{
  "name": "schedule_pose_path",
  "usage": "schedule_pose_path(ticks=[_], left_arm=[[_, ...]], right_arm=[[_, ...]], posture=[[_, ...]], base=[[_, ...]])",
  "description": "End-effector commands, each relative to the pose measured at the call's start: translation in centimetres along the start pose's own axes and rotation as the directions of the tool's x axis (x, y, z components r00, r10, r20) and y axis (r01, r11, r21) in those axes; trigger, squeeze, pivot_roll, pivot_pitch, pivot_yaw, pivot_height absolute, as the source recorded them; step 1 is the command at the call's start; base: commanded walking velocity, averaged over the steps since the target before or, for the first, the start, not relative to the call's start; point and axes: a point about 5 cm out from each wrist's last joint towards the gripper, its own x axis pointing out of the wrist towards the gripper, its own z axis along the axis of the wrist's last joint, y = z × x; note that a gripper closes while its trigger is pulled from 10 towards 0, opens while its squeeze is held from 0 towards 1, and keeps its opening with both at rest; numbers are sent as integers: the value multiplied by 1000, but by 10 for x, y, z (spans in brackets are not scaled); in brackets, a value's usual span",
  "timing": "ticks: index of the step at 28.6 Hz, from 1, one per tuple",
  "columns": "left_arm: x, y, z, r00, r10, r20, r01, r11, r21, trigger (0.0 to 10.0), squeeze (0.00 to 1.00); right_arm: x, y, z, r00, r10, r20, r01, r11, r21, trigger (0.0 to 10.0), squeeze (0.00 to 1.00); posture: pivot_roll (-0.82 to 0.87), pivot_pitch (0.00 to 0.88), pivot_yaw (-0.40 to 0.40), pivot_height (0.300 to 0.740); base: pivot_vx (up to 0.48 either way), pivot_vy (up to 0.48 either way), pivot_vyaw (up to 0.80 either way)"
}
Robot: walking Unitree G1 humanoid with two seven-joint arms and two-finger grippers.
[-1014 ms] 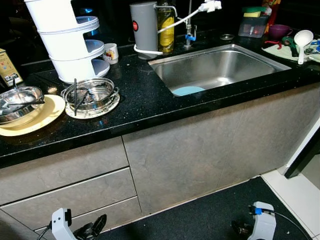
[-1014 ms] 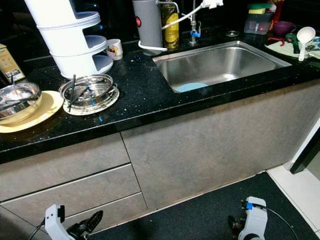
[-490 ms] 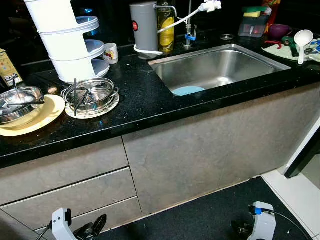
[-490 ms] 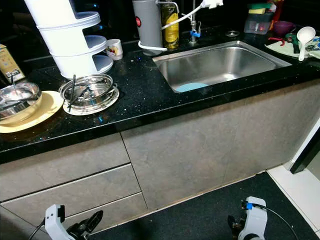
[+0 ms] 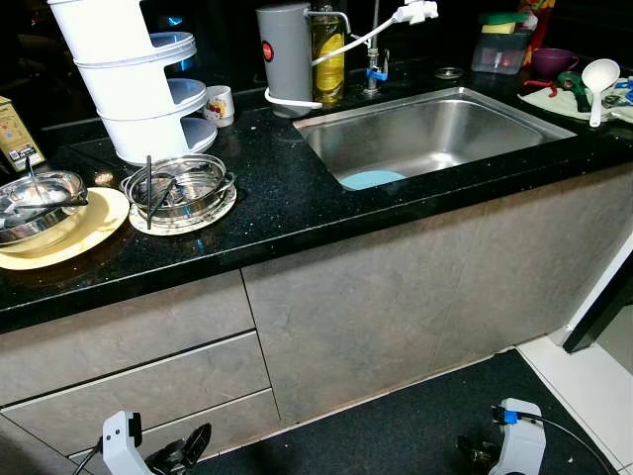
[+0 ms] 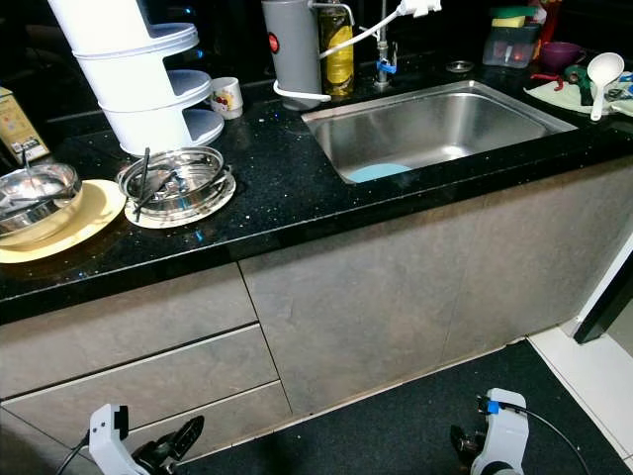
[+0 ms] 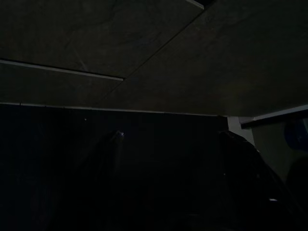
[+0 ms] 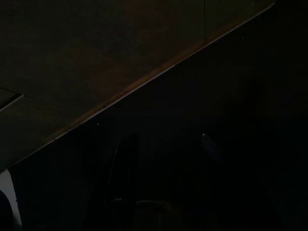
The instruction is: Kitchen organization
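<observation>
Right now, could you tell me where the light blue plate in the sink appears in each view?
Left eye view: light blue plate at the sink's near-left corner.
Right eye view: same corner, shifted slightly up.
Left wrist view: dark cabinet fronts.
Right wrist view: the same.
Shared landmark: the grey canister behind the sink.

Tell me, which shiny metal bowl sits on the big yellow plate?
The steel bowl at the counter's far left sits on the yellow plate; the other steel bowl rests on a smaller pale plate.

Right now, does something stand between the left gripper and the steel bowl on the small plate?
Yes. The left gripper hangs low by the drawers, so the black countertop's front edge lies between it and the round steel bowl.
</observation>
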Motion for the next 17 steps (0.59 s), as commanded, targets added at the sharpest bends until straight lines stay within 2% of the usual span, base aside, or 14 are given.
schedule_pose_path(ticks=[1, 17], left_arm=[[-2, 5, 4, 1000, 17, -1, -17, 1000, 6, 10000, 0], [-2, 5, 4, 1000, 17, -1, -17, 1000, 6, 10000, 0]], right_arm=[[2, 4, 0, 1000, 9, -8, -9, 1000, 4, 10000, 0], [2, 4, 0, 1000, 8, -9, -8, 1000, 4, 10000, 0]], posture=[[-101, 0, 71, 740], [-103, 0, 73, 740]], base=[[0, 0, 0], [0, 0, 0]])
